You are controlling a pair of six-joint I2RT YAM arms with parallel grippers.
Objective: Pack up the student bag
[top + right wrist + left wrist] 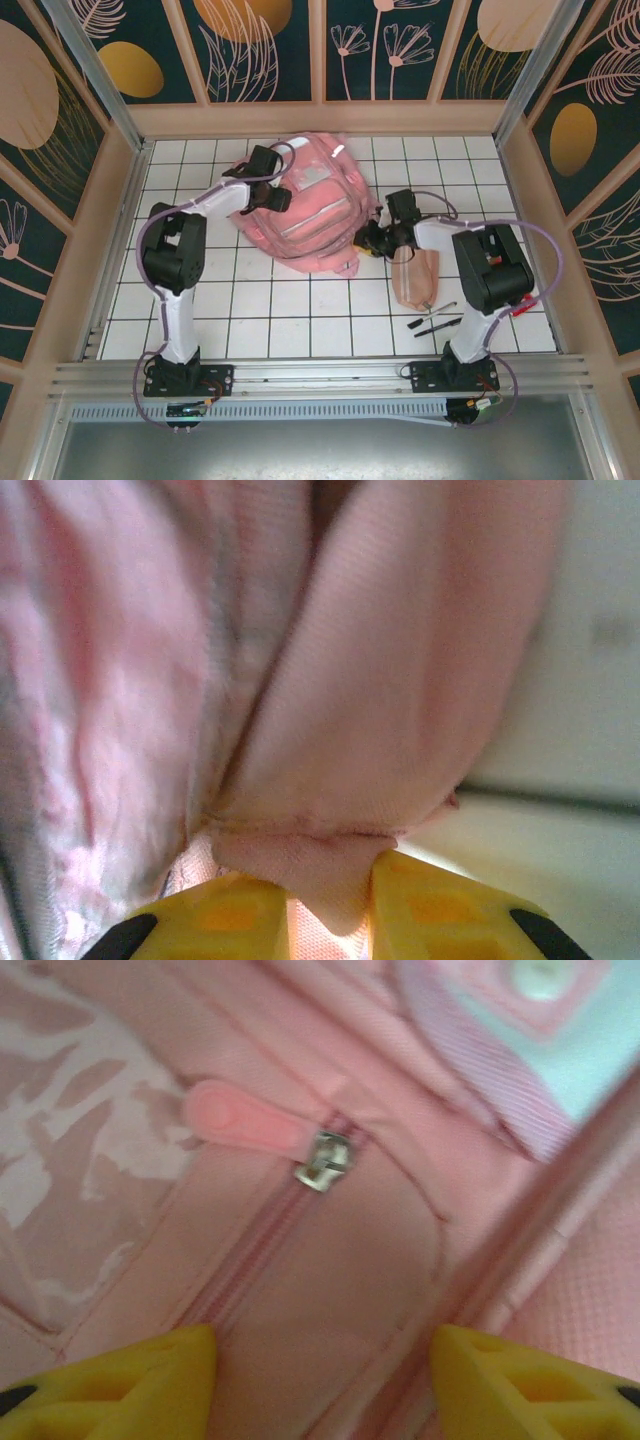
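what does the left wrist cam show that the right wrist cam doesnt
Left wrist: a metal zip slider with a pink pull tab, and the left hand open over the zip. Right wrist: the right hand pinching a fold of fabric, pale table beside it. Both: student bag fabric, yellow fingers at the bottom edge.

Bag (300, 215) blocks centre; pouch (414, 277), apparent pens (436, 323) right; near-left table (250, 315) free.

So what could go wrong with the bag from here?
The right gripper pinches only a thin fold of the bag, which may slip free. The left gripper stands open short of the zip pull and could close on bare fabric instead. The pouch lies by the right arm and might get shoved.
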